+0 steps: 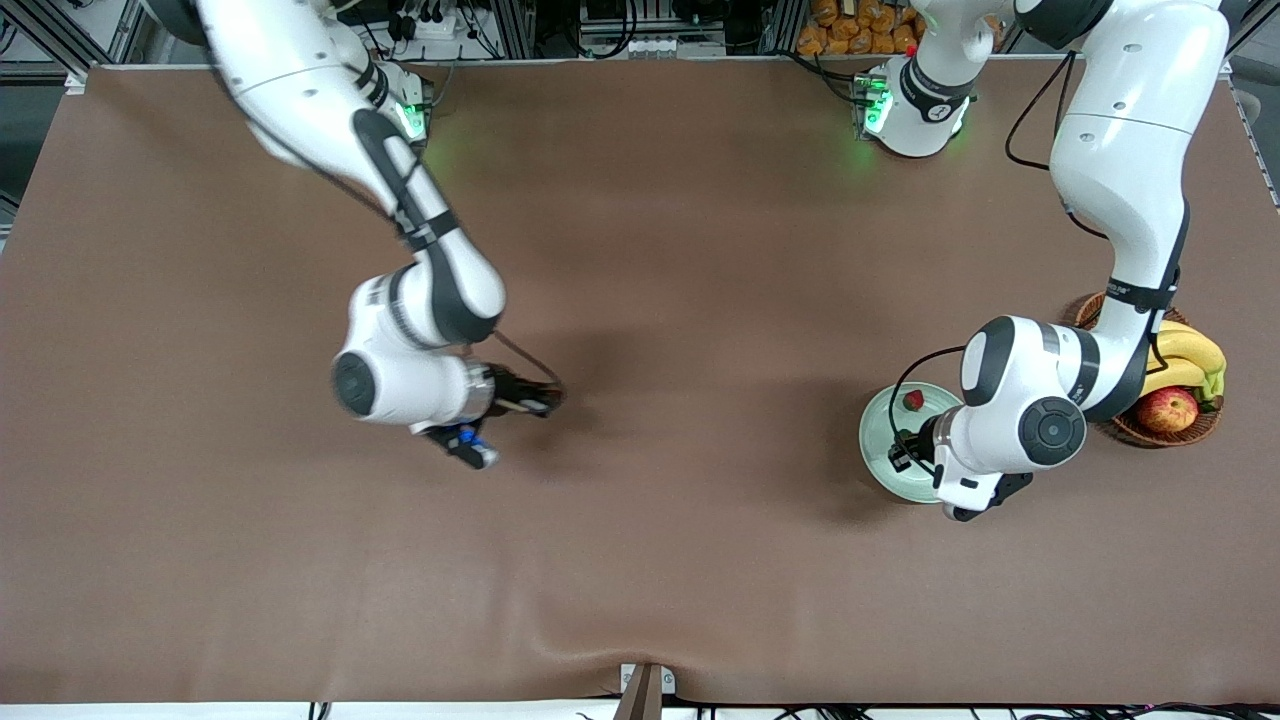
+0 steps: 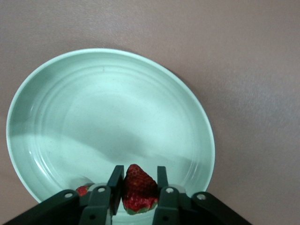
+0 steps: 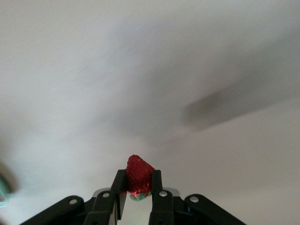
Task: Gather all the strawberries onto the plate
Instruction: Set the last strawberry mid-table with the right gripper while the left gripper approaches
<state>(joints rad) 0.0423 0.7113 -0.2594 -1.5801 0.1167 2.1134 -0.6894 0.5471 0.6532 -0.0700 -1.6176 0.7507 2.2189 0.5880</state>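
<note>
The pale mint-green plate lies toward the left arm's end of the table, with one strawberry on it. My left gripper hangs low over the plate and is opening to let go of a second strawberry. The left wrist view shows this berry between the fingers over the plate, and the resting berry shows partly beside one finger. My right gripper is over the bare table toward the right arm's end. It is shut on a third strawberry, which is hidden in the front view.
A brown wicker basket stands beside the plate at the left arm's end of the table. It holds bananas and a red-yellow apple. The left arm's forearm passes over the basket. Brown tabletop lies between the two grippers.
</note>
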